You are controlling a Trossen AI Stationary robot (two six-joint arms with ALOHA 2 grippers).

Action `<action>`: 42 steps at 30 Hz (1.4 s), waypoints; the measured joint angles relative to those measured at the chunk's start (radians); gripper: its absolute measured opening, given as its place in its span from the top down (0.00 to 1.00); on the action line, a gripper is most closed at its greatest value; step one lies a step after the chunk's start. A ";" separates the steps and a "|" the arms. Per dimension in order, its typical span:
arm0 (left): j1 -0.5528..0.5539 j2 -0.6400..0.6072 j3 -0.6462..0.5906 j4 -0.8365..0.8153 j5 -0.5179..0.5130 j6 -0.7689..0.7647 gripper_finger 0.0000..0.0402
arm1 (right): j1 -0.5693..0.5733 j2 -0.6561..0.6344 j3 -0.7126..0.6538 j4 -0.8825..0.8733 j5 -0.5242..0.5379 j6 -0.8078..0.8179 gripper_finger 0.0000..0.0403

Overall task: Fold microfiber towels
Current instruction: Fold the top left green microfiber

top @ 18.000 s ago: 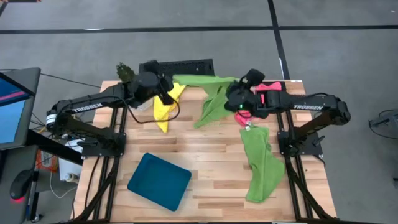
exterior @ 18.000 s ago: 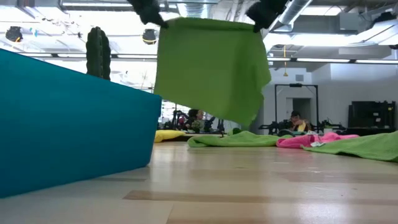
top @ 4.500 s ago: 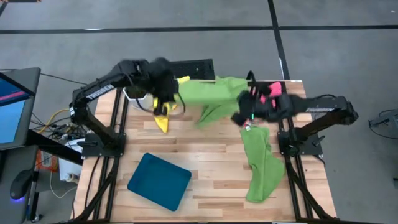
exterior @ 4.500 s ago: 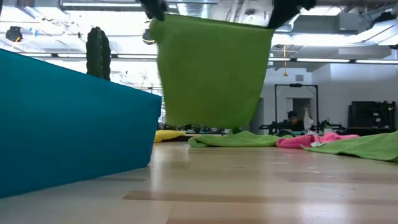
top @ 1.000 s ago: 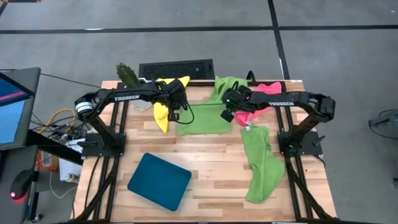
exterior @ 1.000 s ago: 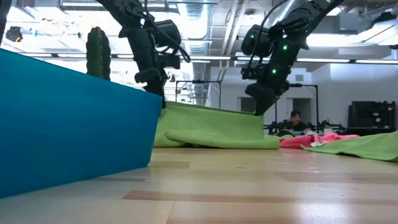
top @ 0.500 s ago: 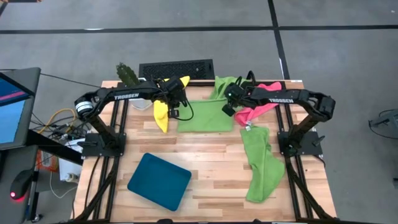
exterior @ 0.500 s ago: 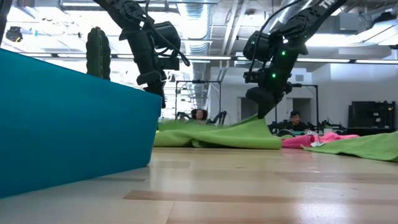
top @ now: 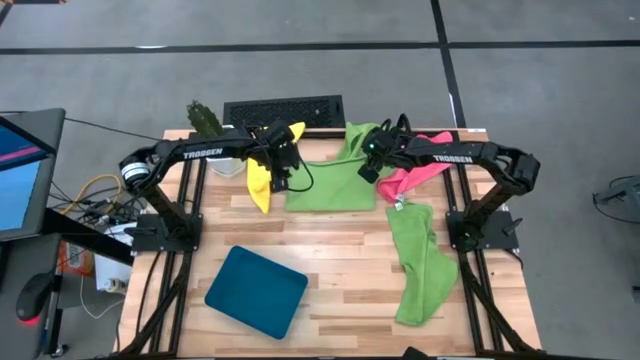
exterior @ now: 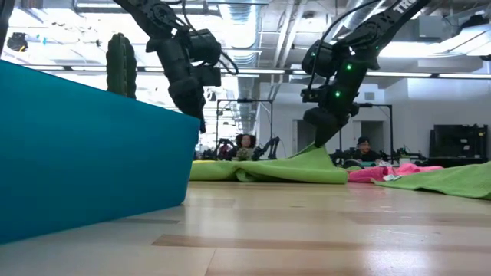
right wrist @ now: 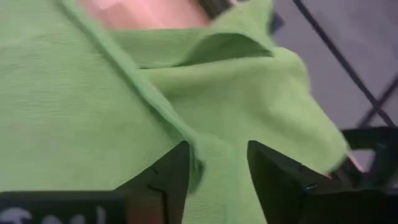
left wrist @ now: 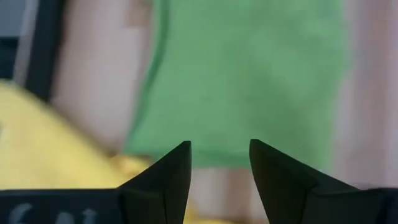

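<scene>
looking straight down, the high view shows the whole layout: a folded lime green towel [top: 330, 187] lies flat on the wooden table [top: 340, 270] between the two arms, a yellow towel [top: 262, 172] just beside its left edge, a pink towel [top: 415, 165] to its right, a crumpled green towel [top: 362, 140] behind it at the far edge and a long green towel [top: 418, 262] trailing toward the near right. a dark teal tray [top: 257, 291] sits near front left, well apart from the cloths. a keyboard [top: 284, 110] and a cactus [top: 203, 119] show at the far edge.

low view adds height: left gripper [exterior: 198, 115] hangs above the towel, clear of it; right gripper [exterior: 318, 136] is lower, tip right at a raised peak of the green cloth [exterior: 276, 169]. tray wall [exterior: 92, 153] blocks the left side there. people [exterior: 244, 144] sit far back in the room.

left wrist view: left gripper [left wrist: 219, 163] fingers parted, nothing between them, flat green towel [left wrist: 249, 81] below, yellow cloth [left wrist: 56, 149] off to the side. right wrist view: right gripper [right wrist: 219, 163] fingers parted, a ridge of green towel [right wrist: 205, 149] lying in the gap, not pinched.

both arms reach inward from the table sides, wrists angled down, left gripper [top: 281, 172] over the towel's far left corner, right gripper [top: 368, 165] over the far right corner.
</scene>
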 joint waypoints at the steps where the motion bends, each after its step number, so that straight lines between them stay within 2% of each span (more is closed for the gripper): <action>1: 0.000 0.000 0.000 0.002 0.033 -0.001 0.61 | 0.001 -0.003 0.000 0.002 -0.005 -0.012 0.51; 4: -0.004 0.000 0.000 -0.020 0.077 0.033 0.61 | 0.002 -0.033 0.000 -0.001 -0.007 -0.033 0.45; 7: -0.030 0.000 0.000 -0.076 0.067 0.095 0.61 | 0.000 -0.102 0.000 0.005 -0.005 -0.066 0.41; 12: -0.078 -0.001 0.000 -0.122 0.062 0.121 0.61 | 0.001 -0.222 0.002 -0.036 -0.014 -0.091 0.40; 15: -0.099 -0.002 0.000 -0.130 0.060 0.115 0.61 | 0.001 -0.248 0.002 -0.059 -0.019 -0.092 0.40; 18: -0.124 -0.003 -0.006 -0.171 0.059 0.093 0.61 | 0.020 -0.252 0.002 -0.116 -0.112 -0.078 0.40; 21: -0.155 -0.034 -0.078 -0.184 0.060 0.087 0.61 | 0.084 -0.261 -0.038 -0.132 -0.222 -0.051 0.40; 23: -0.178 -0.066 -0.151 -0.132 0.055 0.086 0.61 | 0.142 -0.272 -0.097 -0.106 -0.231 -0.045 0.40; 29: -0.263 -0.168 -0.347 0.154 -0.067 0.060 0.61 | 0.275 -0.290 -0.270 0.092 -0.181 -0.029 0.40; 33: -0.305 -0.208 -0.373 0.285 -0.165 0.067 0.61 | 0.309 -0.282 -0.286 0.146 -0.154 -0.051 0.40; 37: -0.328 -0.192 -0.373 0.278 -0.144 0.092 0.61 | 0.320 -0.265 -0.293 0.141 -0.158 -0.055 0.40; 42: -0.357 -0.136 -0.374 0.304 -0.209 0.128 0.61 | 0.362 -0.231 -0.344 0.207 -0.159 -0.080 0.40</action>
